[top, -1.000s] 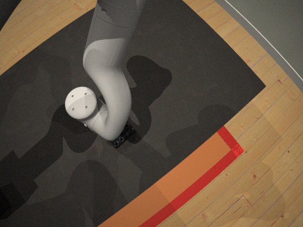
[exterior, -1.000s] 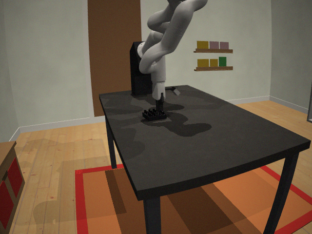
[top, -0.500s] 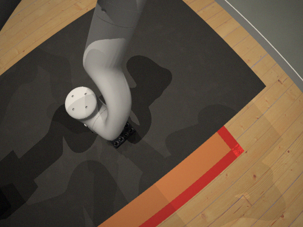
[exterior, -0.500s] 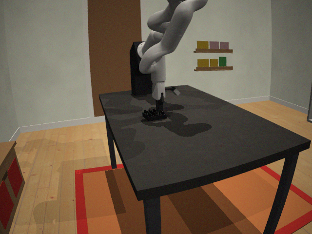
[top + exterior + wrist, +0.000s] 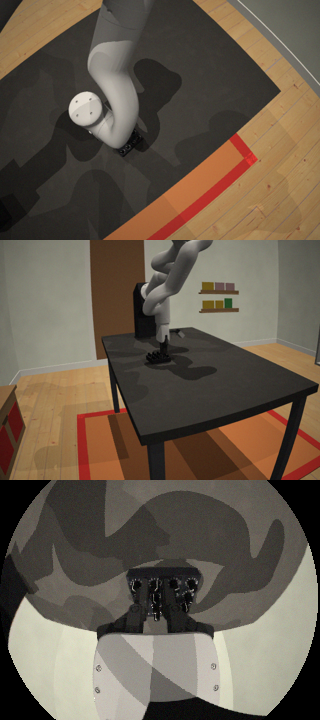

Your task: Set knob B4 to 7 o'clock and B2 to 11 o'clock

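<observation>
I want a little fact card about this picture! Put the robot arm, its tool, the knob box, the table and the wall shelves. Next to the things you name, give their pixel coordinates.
arm: white (image 5: 126,103) (image 5: 180,268), bent over the box
tool: fingers pointing down at the box (image 5: 132,144) (image 5: 158,360) (image 5: 165,573); grip on a knob can't be told
box: black, with knobs on top, on the table
table: dark top (image 5: 206,77) (image 5: 206,384), dark legs
shelves: two, brown (image 5: 219,292) (image 5: 219,310)
on shelves: yellow, pink and green blocks

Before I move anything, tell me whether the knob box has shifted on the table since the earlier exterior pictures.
No. The knob box shows no visible shift against the table's left edge.
</observation>
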Controlling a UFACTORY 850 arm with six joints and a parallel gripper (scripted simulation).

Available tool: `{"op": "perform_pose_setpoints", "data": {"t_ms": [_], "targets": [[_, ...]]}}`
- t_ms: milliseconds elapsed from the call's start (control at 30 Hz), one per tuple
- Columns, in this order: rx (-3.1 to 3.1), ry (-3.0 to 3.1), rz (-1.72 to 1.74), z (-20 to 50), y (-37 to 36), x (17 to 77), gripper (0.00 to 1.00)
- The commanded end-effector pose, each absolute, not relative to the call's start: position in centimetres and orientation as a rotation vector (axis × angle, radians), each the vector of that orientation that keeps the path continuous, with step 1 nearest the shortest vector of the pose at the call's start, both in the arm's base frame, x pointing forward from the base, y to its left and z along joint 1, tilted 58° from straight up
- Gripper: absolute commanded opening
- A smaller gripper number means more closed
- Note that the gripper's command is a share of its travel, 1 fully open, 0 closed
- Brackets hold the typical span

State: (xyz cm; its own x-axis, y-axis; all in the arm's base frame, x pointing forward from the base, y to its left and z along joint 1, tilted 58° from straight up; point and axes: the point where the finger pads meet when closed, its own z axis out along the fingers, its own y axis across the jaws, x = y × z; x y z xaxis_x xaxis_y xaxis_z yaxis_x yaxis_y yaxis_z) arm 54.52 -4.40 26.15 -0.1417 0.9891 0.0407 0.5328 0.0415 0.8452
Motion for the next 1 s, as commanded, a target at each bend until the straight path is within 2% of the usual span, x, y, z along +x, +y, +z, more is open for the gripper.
{"op": "perform_pose_setpoints", "data": {"t_ms": [0, 33, 967], "targets": [[1.539, 1.736, 0.998, 26.17, -4.41, 54.51, 0.19], [1.539, 1.736, 0.998, 26.17, -4.41, 54.51, 0.08], [1.539, 1.736, 0.998, 26.17, -4.41, 54.51, 0.08]]}}
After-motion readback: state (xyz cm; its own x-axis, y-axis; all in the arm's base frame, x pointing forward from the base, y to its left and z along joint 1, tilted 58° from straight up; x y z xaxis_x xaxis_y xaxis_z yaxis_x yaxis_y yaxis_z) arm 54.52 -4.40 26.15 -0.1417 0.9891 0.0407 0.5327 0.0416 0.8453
